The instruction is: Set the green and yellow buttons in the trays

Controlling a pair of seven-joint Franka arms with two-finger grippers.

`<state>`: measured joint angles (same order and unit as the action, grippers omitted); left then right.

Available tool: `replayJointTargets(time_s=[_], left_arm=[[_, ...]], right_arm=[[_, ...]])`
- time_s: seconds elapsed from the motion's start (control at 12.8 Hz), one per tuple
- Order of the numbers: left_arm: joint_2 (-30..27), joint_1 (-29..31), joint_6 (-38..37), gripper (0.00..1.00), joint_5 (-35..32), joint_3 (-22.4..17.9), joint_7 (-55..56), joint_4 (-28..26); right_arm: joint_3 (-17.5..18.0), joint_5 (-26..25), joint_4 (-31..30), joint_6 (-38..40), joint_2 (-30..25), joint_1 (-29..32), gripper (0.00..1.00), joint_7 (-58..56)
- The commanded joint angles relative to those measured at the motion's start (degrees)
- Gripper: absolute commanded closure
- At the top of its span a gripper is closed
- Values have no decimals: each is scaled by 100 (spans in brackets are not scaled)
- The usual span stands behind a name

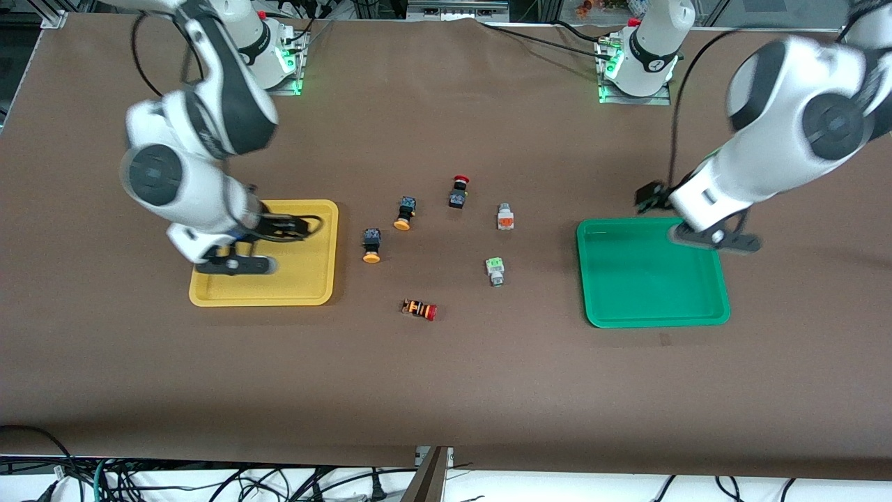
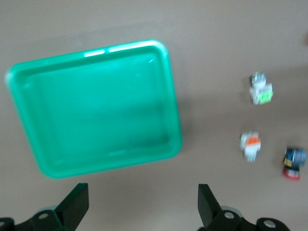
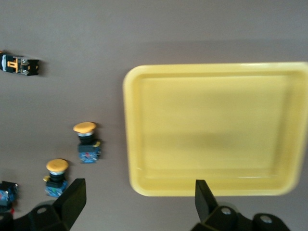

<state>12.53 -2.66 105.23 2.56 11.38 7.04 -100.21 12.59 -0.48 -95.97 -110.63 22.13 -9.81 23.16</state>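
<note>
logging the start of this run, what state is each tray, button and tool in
yellow tray: empty
green tray: empty
two yellow buttons: on their sides on the table, outside the trays
one green button: on the table, outside the trays
right tool: open, over yellow tray
left tool: open, over green tray's edge

Yellow tray (image 1: 306, 293): corner toward the right arm's table end hidden under right gripper (image 1: 233, 265) in front view. Green tray (image 1: 648, 307): one corner covered by left gripper (image 1: 718, 239). Red-capped button (image 3: 6, 192): cut by right wrist view's edge.
</note>
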Motion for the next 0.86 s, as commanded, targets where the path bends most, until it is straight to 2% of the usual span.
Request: replayJointTargets(time_s=[0.0,0.24,0.47,0.63,0.71,0.78], left_arm=[[810,-338,776,0,69,250,971,212],[1478,-1163,1962,0,-123,242,2201,221],[2138,-1728,2956,0,-456,207,3449,265],[2638,-1938,3196,0,-940,207,4118,684],[2893,-2122,3205,0,-1098,180,4469,904],[3052,-2324,3205,0,-1361,50,4725,1020]], right_arm=[[85,4,-1,-518,501,-274,0,600],[85,-13,-62,-1169,1099,-688,0,1207],[85,-31,-500,-2064,1408,-830,0,1323],[85,-40,-703,-2427,1496,-865,0,1446],[85,-40,-756,-2471,1522,-891,8,1455],[85,-48,-800,-2463,1523,-900,60,1446]])
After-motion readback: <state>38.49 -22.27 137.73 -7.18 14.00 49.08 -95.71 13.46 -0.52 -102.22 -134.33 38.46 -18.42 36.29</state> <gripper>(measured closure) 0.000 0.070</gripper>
